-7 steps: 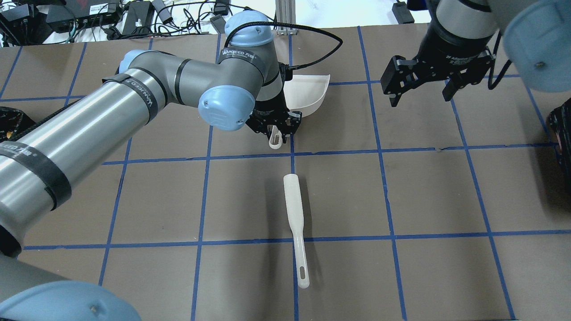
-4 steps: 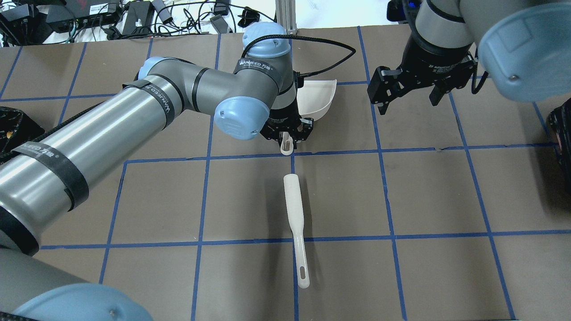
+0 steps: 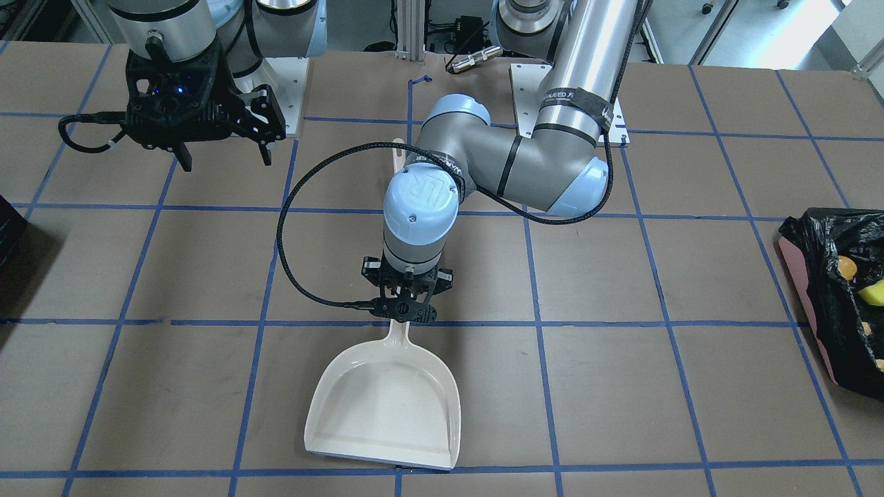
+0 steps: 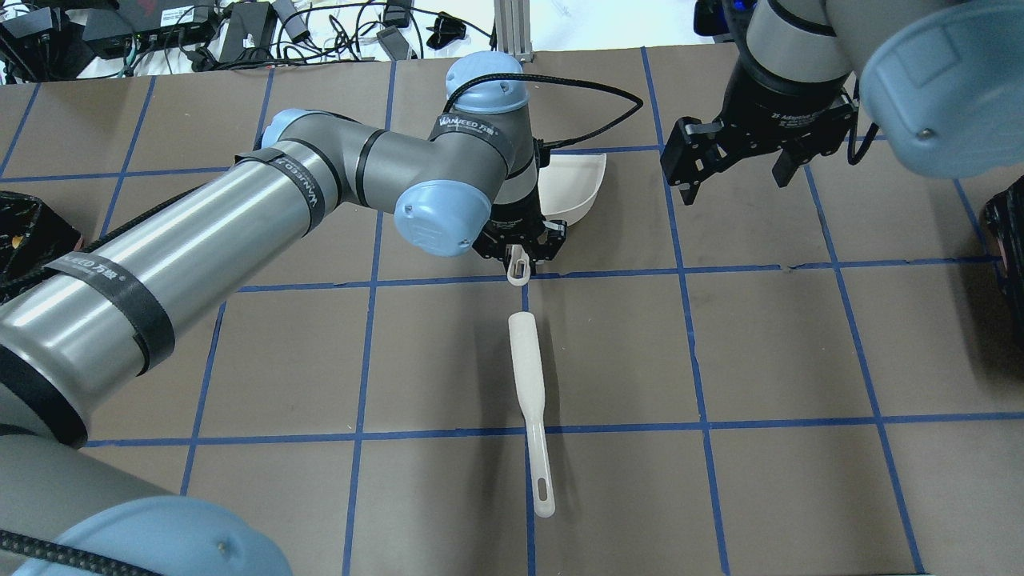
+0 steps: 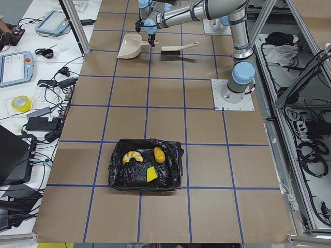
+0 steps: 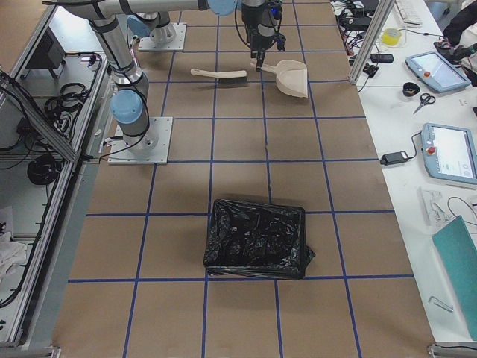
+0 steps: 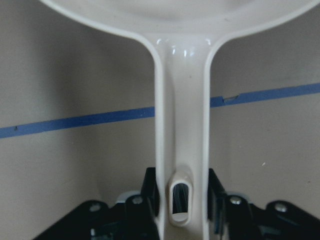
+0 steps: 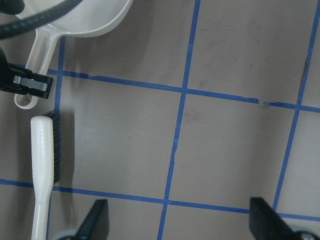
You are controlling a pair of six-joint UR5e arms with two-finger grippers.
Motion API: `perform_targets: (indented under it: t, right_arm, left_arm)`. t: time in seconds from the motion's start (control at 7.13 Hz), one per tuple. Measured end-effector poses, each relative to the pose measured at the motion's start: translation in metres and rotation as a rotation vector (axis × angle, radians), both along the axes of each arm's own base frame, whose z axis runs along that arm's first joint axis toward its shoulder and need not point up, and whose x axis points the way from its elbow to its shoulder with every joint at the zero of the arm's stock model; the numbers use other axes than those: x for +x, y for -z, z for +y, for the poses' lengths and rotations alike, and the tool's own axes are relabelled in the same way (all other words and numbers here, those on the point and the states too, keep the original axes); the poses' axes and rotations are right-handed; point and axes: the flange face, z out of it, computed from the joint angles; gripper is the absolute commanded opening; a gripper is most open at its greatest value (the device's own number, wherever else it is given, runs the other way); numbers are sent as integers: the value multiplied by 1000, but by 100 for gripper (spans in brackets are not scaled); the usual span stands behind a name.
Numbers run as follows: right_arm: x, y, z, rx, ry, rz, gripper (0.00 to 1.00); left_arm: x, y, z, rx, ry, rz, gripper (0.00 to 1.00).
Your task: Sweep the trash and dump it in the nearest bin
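My left gripper (image 3: 404,314) is shut on the handle of the cream dustpan (image 3: 387,407), which is empty and lies low and flat at the table. The left wrist view shows the handle (image 7: 182,125) clamped between both fingers. The cream brush (image 4: 528,376) lies loose on the table just in front of the dustpan handle. My right gripper (image 4: 738,180) is open and empty, hovering to the right of the dustpan (image 4: 572,188). The pink-sided bin (image 3: 801,276) with its black bag stands at the table end on my left and holds yellow trash (image 5: 146,170).
A plain dark bin (image 6: 257,239) stands at the table end on my right, seen at the edge of the overhead view (image 4: 1008,240). Cables and power supplies (image 4: 240,32) lie beyond the table's far edge. Blue tape lines grid the brown table top (image 4: 768,344).
My left gripper has carried the dustpan to the right and slightly toward me. My right gripper has shifted left and slightly toward me, still open.
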Motion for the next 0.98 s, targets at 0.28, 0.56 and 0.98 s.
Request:
perform_targets:
  t: [0.28, 0.56, 0.98]
  right_arm:
    - [0, -5, 6, 3, -78, -5, 100]
    - [-1, -6, 7, 7, -72, -2, 100]
    - [-2, -4, 8, 13, -51, 6, 100]
  left_arm:
    - [-2, 4, 1, 7, -1, -3, 80]
    - [-5, 1, 3, 2, -5, -2, 100]
    - [2, -28, 0, -35, -22, 5, 100]
